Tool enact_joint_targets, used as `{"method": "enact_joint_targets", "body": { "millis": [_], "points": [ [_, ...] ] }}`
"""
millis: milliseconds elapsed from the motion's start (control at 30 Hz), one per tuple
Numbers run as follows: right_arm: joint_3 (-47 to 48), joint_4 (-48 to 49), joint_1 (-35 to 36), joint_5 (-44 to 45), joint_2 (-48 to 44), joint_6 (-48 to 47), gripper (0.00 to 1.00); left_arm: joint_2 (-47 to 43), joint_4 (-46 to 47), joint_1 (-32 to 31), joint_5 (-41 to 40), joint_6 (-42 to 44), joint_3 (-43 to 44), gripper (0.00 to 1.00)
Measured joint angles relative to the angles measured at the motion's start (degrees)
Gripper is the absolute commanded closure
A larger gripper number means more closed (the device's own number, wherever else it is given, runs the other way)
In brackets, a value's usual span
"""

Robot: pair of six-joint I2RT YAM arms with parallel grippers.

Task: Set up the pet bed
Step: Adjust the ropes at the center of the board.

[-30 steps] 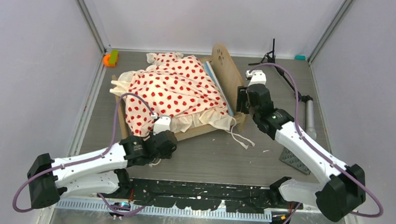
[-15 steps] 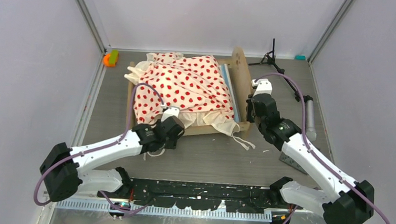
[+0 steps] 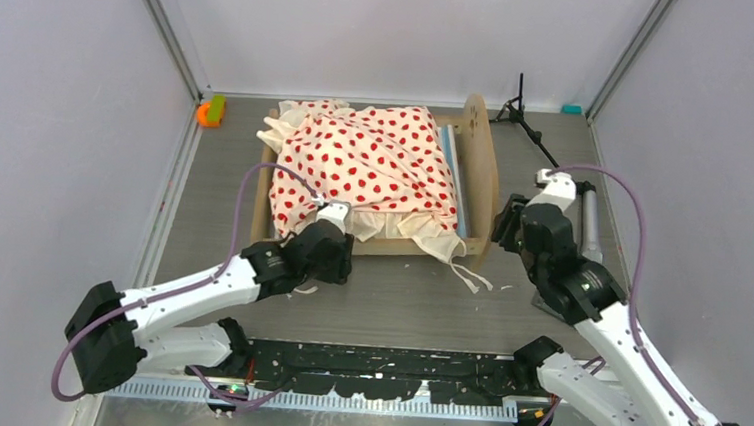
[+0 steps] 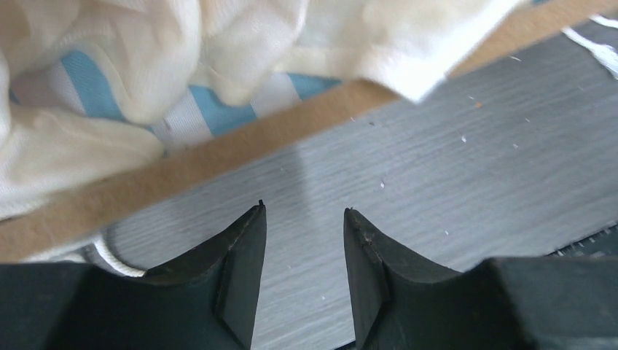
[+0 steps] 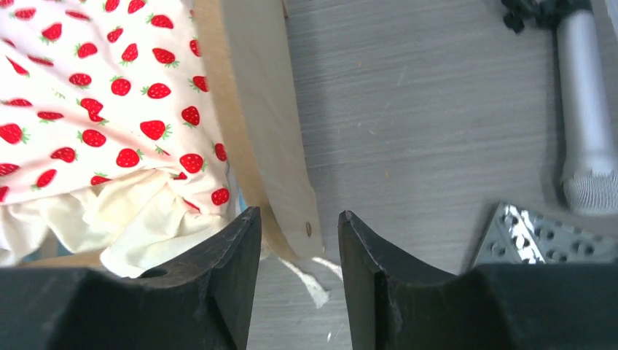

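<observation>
The pet bed (image 3: 480,165) stands square on the table, a light-wood frame with a rounded end board on the right. Cream red-dotted bedding (image 3: 366,162) is heaped over its blue-white striped mattress (image 3: 454,163). My left gripper (image 3: 339,242) hovers at the bed's front rail, open. In the left wrist view the left gripper (image 4: 302,211) has only bare table between its fingers, the rail (image 4: 218,157) just ahead. My right gripper (image 3: 502,230) is open beside the end board's near corner. The right wrist view shows that end board (image 5: 255,109) just beyond the right gripper (image 5: 295,215), not gripped.
A black tripod (image 3: 521,108) stands at the back right. A silver cylinder (image 3: 588,223) and a studded mat (image 5: 525,237) lie right of the bed, near my right arm. An orange-green object (image 3: 210,111) sits at the back left. White tie strings (image 3: 474,278) trail off the bed's front corner.
The bed has swung from a slant to square and shifted right. My right gripper drew back from the end board. My left gripper followed the front rail rightward.
</observation>
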Motion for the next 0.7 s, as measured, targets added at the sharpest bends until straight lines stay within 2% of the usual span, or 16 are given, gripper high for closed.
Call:
{"method": "enact_joint_targets", "body": {
  "millis": [167,267,333,400,533,700],
  "points": [
    [-3.19,-7.39,-0.26,0.11,-6.62,11.32,0.59,-5.99,2.47,-4.00,1.53,0.07,-2.27,0.54],
    [-10.86,-8.83,-0.28,-2.82,-10.43,17.14,0.60,-5.99,6.93,-9.03,1.36,1.11,-2.27,0.54],
    [-15.91,-9.14,-0.31,-5.09,-13.22,20.15,0.59,-4.48,10.36,-12.17,1.36,2.12,-2.34,0.54],
    [-20.68,-9.09,-0.33,-7.15,-16.57,23.15,0.52,-1.81,13.70,-14.29,1.44,2.54,-2.36,0.54],
    [-25.31,-8.79,-0.33,-6.60,-19.82,28.85,0.48,2.89,16.92,-14.62,1.84,2.91,-2.36,0.54],
    [-25.94,-6.73,-0.37,-0.94,-16.46,35.87,0.50,3.54,18.80,-14.62,2.71,2.91,-2.38,0.54]
  ]
}}
